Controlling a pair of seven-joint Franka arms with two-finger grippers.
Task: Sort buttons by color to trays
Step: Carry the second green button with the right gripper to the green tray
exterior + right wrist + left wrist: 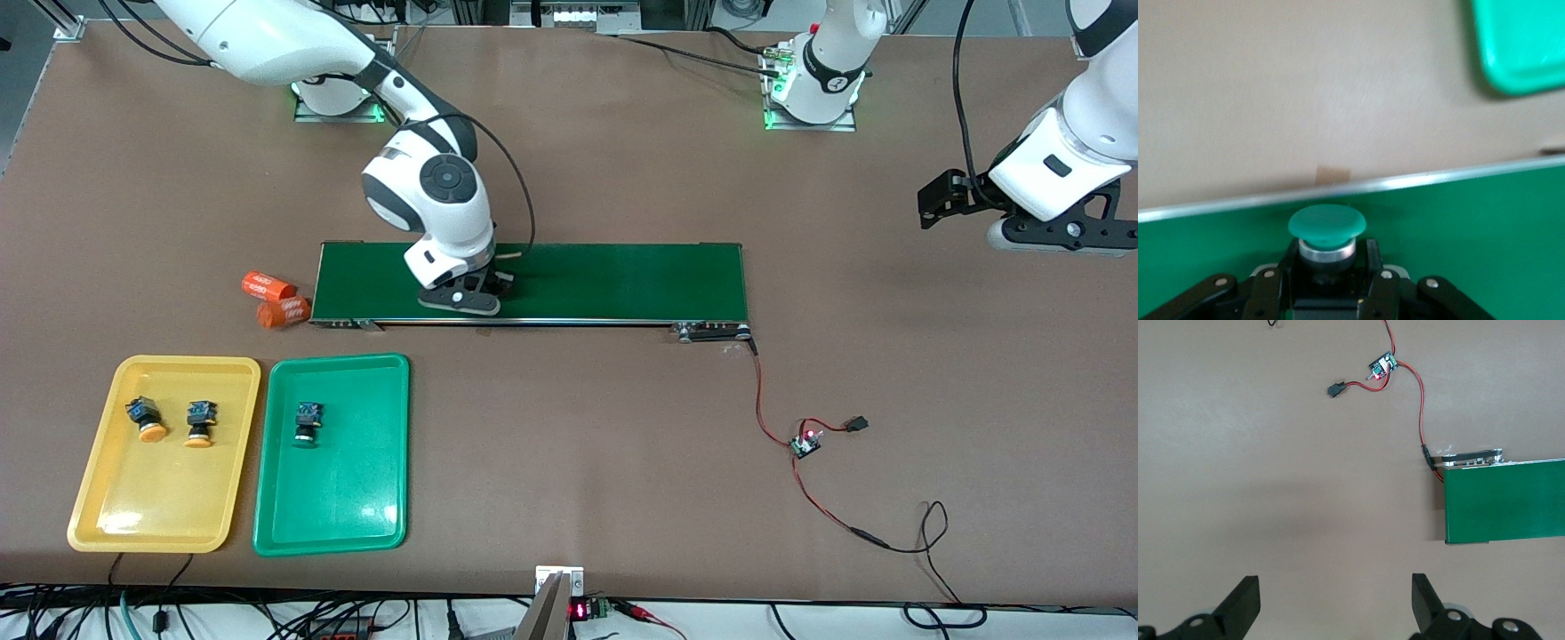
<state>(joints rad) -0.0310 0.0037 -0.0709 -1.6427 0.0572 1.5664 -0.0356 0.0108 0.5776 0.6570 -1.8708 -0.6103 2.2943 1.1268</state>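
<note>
Buttons sit mostly sorted in the front view: two yellow-orange buttons (147, 420) (201, 422) lie in the yellow tray (98, 498), and one green button (308, 422) lies in the green tray (356, 524) just beside it, both trays nearer the camera than the conveyor belt (622, 280). The right gripper (462, 298) is low over the belt, toward the right arm's end of it. Two orange cylinders (276, 300) lie on the table just off that end. The left gripper (956, 200) hangs over bare table at the left arm's end, waiting. A small circuit board (807, 442) with red wires lies on the table.

Left wrist view: the left gripper (1335, 600) has its jaws spread wide with nothing between them (only brown table below); one end of the belt (1505, 500) and the board (1382, 367) show.

Right wrist view: the right gripper (1325, 293) has its fingers (1268, 290) drawn in against the dark body of the last green button (1327, 225), which it holds over the belt, its cap pointing toward the belt's metal edge and a corner of the green tray (1521, 47).
</note>
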